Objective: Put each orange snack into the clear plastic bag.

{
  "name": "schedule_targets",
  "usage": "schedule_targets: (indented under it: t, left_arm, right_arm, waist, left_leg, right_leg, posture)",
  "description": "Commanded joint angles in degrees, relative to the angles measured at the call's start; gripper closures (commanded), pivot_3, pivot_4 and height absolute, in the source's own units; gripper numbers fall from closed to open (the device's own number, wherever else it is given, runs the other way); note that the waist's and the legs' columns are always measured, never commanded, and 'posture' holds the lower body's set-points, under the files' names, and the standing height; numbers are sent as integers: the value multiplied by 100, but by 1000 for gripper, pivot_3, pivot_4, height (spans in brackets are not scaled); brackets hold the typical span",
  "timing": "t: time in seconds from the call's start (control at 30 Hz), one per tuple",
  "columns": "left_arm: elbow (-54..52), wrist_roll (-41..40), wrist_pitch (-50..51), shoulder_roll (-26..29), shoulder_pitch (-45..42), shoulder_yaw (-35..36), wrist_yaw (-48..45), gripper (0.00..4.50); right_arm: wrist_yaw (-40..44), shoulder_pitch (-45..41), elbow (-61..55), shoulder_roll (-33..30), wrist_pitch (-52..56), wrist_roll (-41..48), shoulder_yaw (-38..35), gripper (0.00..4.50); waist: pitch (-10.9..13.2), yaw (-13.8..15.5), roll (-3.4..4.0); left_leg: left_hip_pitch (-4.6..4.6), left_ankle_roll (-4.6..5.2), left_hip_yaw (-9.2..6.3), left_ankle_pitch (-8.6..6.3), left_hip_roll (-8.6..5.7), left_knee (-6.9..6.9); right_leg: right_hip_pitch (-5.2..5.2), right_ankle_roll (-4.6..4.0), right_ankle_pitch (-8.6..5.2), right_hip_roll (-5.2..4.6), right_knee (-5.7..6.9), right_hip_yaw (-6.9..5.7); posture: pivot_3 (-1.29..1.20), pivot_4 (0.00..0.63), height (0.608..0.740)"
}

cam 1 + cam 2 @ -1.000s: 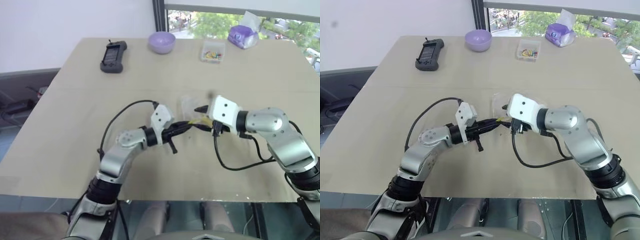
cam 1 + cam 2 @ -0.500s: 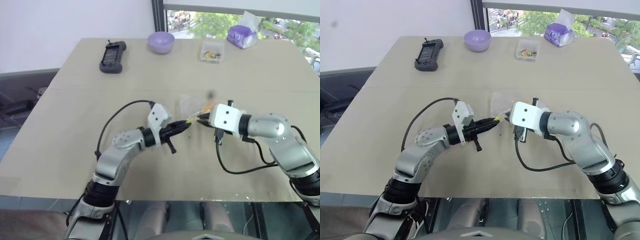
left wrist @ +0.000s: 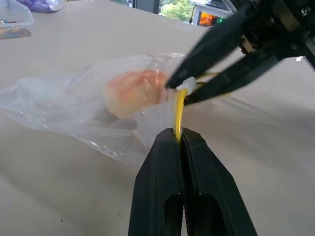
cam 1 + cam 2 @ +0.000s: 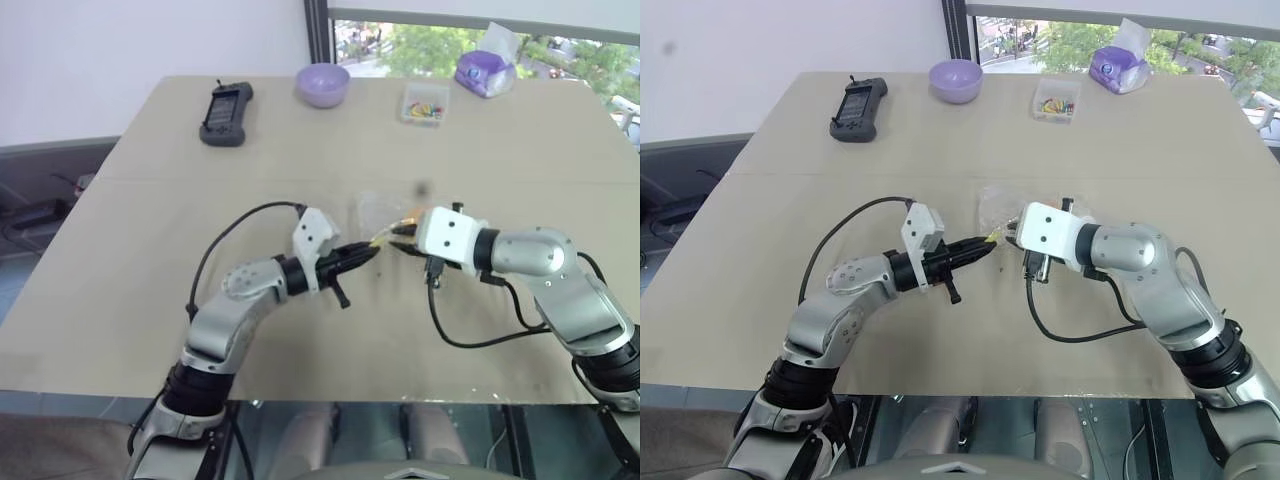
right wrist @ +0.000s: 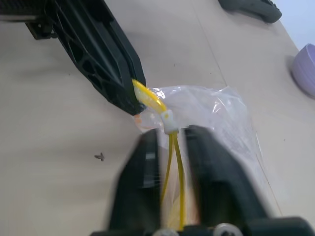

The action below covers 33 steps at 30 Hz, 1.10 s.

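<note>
Yellow seal strip [image 3: 177, 112], thin and glossy, runs bowed between my two hands at the middle of the beige desk [image 4: 150, 200]. My left hand [image 3: 178, 135] has its black fingers pressed together on one end of it. My right hand [image 5: 172, 140] sits opposite with its fingers spread a little either side of the strip's doubled run, next to the small white slider [image 5: 170, 120]; whether it actually bites the strip I cannot tell.

Clear plastic bag [image 3: 74, 105]: crinkly, thin, transparent film, lying slack on the desk just beyond both hands. Inside it one orange snack [image 3: 130, 91], round and domed, soft yellow-orange through the film, near the mouth end. I see no other bun out on the desk.

Judgement: loading looks done and the step in hand is closing the mouth. To do it well, keep the left pinch firm as an anchor, hold the strip straight and level, and draw the right hand along it evenly so the two yellow tracks meet without puckering. Avoid lifting; the film is limp and the bun could roll toward the opening and jam the seal.

Far edge, well apart: lilac bowl [image 4: 323, 84], small clear box of colourful bits [image 4: 426, 103], purple-and-white packet [image 4: 487, 70], black handheld controller [image 4: 226, 113] far left.
</note>
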Motion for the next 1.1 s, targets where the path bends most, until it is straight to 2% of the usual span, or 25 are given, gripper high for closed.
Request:
schedule_targets:
  t: [0.03,0.77,0.87,1.1]
  left_arm:
    - [-358,-100,1,19,36,44,18,4500]
    - [-389,-143,80,8,40,6,17,4500]
    - [-384,-142,83,15,40,9,15,4500]
    - [-371,-144,89,18,37,16,21,4500]
  right_arm:
    - [-2,-141,-276,34,-50,11,-104,2817]
    - [40,-57,-171,34,-343,-363,5,2817]
    - [35,-46,-176,49,-326,-379,-1,3497]
    - [31,-86,-194,81,-280,-365,-16,3497]
  waist:
    - [0,0,0]
    - [0,1,0]
    - [0,1,0]
    - [0,2,0]
  left_leg:
    - [0,0,0,0,0,0]
    - [0,0,0,0,0,0]
    - [0,0,0,0,0,0]
    - [0,0,0,0,0,0]
  right_leg:
    - [0,0,0,0,0,0]
    - [0,0,0,0,0,0]
    - [0,0,0,0,0,0]
    - [0,0,0,0,0,0]
  posture:
    - [0,150,740]
    - [0,150,740]
    - [0,150,740]
    - [0,150,740]
